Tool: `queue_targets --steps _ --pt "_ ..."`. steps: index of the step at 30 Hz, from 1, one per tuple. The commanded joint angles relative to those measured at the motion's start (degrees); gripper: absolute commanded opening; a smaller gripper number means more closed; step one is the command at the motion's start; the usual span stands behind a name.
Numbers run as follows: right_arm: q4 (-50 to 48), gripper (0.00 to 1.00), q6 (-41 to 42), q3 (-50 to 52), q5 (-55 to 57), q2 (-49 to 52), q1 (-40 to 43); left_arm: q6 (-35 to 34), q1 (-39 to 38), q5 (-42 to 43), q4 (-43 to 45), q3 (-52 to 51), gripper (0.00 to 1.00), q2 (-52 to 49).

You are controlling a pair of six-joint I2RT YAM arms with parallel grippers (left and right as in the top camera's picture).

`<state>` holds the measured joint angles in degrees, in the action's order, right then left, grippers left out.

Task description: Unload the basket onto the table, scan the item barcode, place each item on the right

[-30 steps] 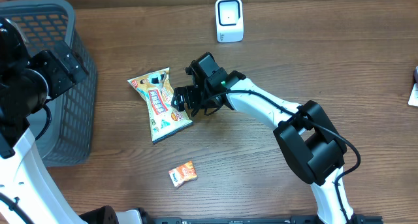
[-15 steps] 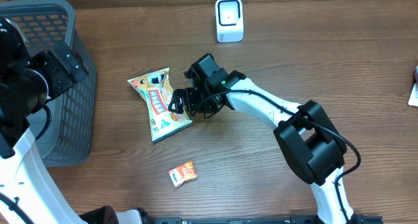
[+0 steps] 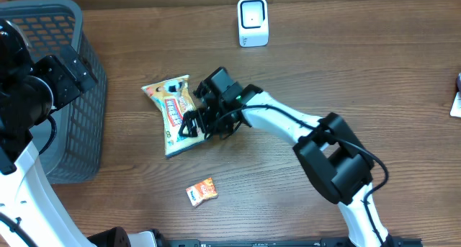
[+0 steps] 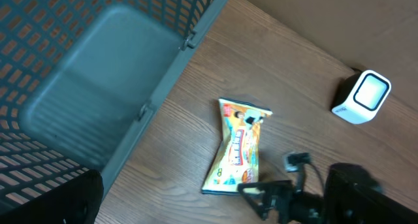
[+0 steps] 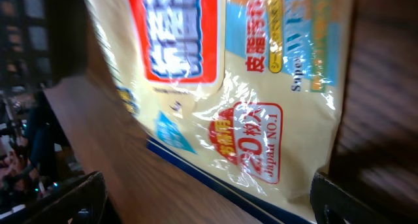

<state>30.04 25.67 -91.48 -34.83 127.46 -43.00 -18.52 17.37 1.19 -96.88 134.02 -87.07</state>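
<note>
Brown wooden table (image 3: 374, 81) beneath everything. At its left edge, a tall grey mesh basket (image 3: 75, 124), showing only its ribbed walls and smooth floor in the left wrist view. Over that basket, the left arm (image 3: 29, 96), folded and raised, with the left gripper (image 3: 72, 73) hanging by the rim, fingers spread wide. From the lower right of the table, the right arm (image 3: 288, 121), elbow bent, forearm running up and to the left. Right gripper (image 3: 189, 124) low over the lower right part of the pack of wet wipes, fingers spread and gripping nothing; in the right wrist view, dark fingers (image 5: 65, 198) at the bottom corners and printed wrapper filling the space between. Pack of wet wipes flat on the table, between the basket and the right arm, well apart from the white scanner (image 3: 253, 21) standing at the far edge. Nearer the front edge, a small orange packet (image 3: 202, 191), lying alone. Against a second ago: right gripper further left and nearer the front, still over the wipes pack's right edge; wipes pack, packet and left arm in the same places.
</note>
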Motion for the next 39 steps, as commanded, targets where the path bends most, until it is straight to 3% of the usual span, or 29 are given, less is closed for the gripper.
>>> queue_targets --steps 1,6,17,20,23,27,37,39 --pt "-0.4 1.0 -0.3 0.4 3.2 2.9 -1.2 -0.8 0.3 -0.5 0.1 0.2 1.0 0.1" --pt "-1.7 1.0 2.6 0.4 9.6 4.7 -0.7 -0.8 0.3 -0.5 0.1 0.2 1.0 0.1" --pt "-12.7 1.0 13.6 -0.1 6.8 4.7 6.0 -0.8 0.3 -0.5 0.1 0.2 1.0 0.1" --pt "-9.1 1.0 11.8 -0.6 10.7 4.7 6.4 -0.8 0.3 -0.5 0.1 0.2 1.0 0.1" --pt "0.5 1.0 10.6 -3.5 16.5 3.8 8.3 -0.8 0.3 -0.5 0.1 0.2 1.0 0.1" --pt "1.8 1.0 -7.4 -7.0 9.0 2.1 8.5 -0.8 0.3 -0.5 0.1 0.2 1.0 0.1" --pt "-2.5 1.0 -8.1 -7.0 8.3 5.6 -0.1 -0.8 0.3 -0.5 0.1 0.2 1.0 0.1" --pt "-2.2 0.92 -7.8 -7.0 11.4 5.9 -2.3 -0.8 0.3 -0.5 0.1 0.2 1.0 0.1"
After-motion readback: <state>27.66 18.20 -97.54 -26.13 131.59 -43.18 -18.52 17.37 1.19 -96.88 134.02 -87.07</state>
